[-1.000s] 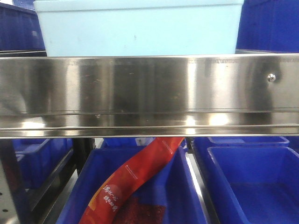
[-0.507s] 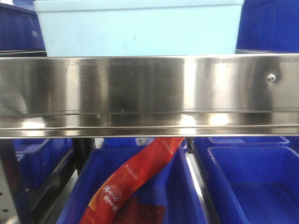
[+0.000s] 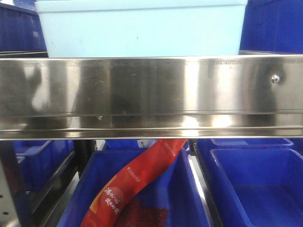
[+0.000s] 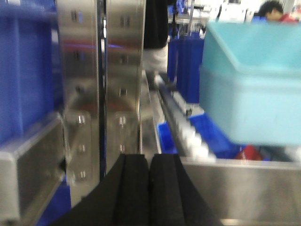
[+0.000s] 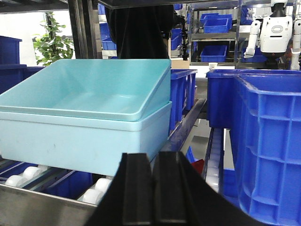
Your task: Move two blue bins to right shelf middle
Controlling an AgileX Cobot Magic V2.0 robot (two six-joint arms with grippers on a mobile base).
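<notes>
Both the left gripper (image 4: 149, 188) and right gripper (image 5: 154, 188) have fingers pressed together, empty, before the right shelf (image 3: 151, 94), where the two blue bins (image 5: 89, 117) sit nested on white rollers (image 5: 21, 179) behind its front rail.

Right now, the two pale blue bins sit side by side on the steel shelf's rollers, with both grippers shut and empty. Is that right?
Not side by side: the right wrist view shows one pale blue bin nested, tilted, inside the other on the steel shelf's rollers. The rest holds: left gripper and right gripper are shut and empty.
</notes>
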